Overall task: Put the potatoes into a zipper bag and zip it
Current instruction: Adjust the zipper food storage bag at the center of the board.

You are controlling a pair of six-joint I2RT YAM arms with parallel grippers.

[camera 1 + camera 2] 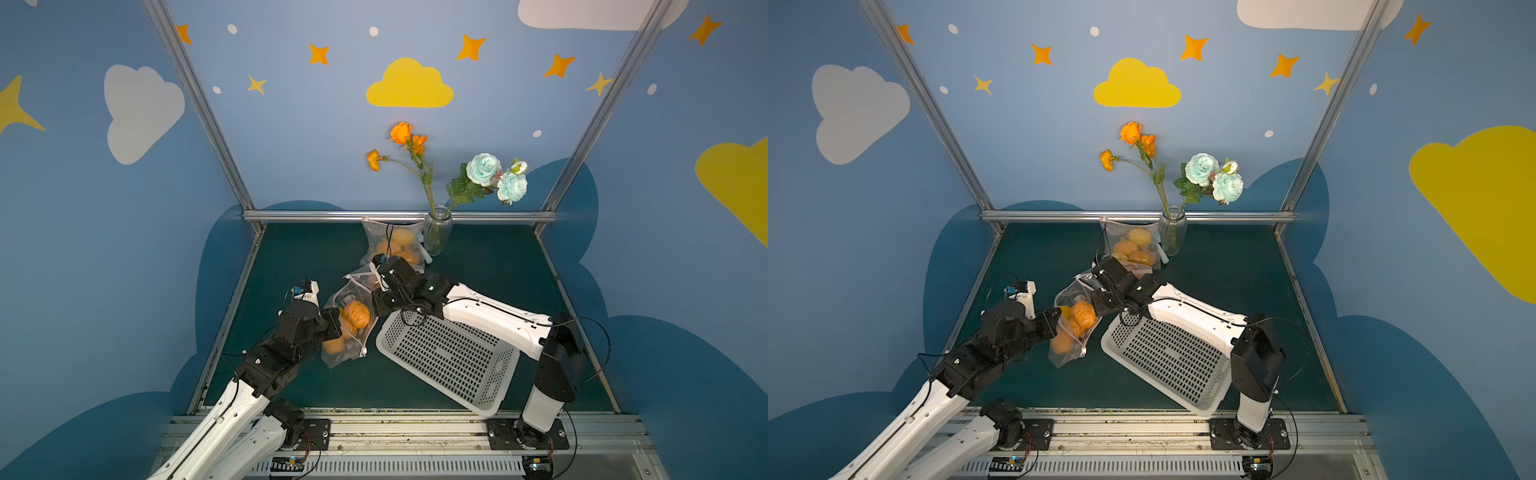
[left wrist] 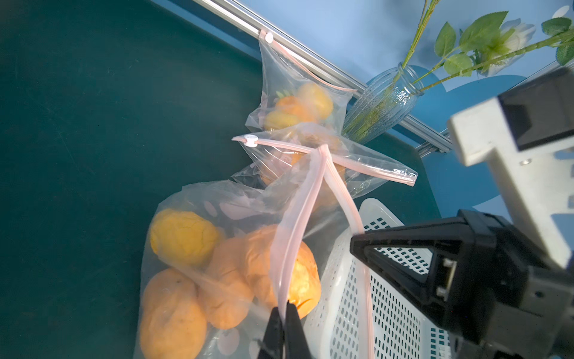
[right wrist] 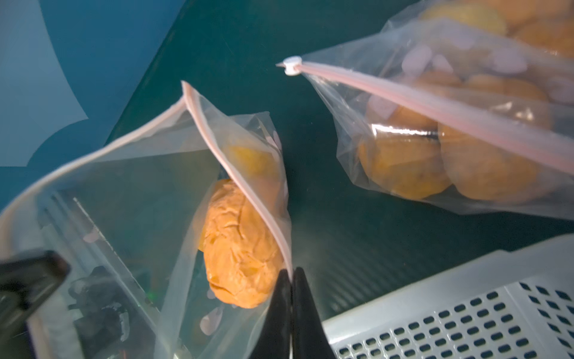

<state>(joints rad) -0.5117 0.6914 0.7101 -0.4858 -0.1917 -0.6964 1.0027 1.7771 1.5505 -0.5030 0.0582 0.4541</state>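
A clear zipper bag [image 1: 347, 332] with a pink zip strip hangs open between my two grippers, left of centre in both top views. Inside it lie several potatoes, among them a wrinkled orange one [image 3: 239, 245] and a yellow one [image 2: 183, 236]. My left gripper [image 2: 285, 306] is shut on one lip of the pink strip [image 2: 298, 217]. My right gripper [image 3: 292, 272] is shut on the opposite lip [image 3: 239, 174], next to the wrinkled potato. The two lips stand apart, so the mouth gapes.
A second bag of potatoes [image 3: 450, 140], with its white slider [image 3: 292, 65] at one end, lies just behind. A third bag [image 1: 392, 243] leans at the back rail beside a glass vase [image 1: 436, 228] of flowers. A white perforated basket [image 1: 449, 357] lies under my right arm.
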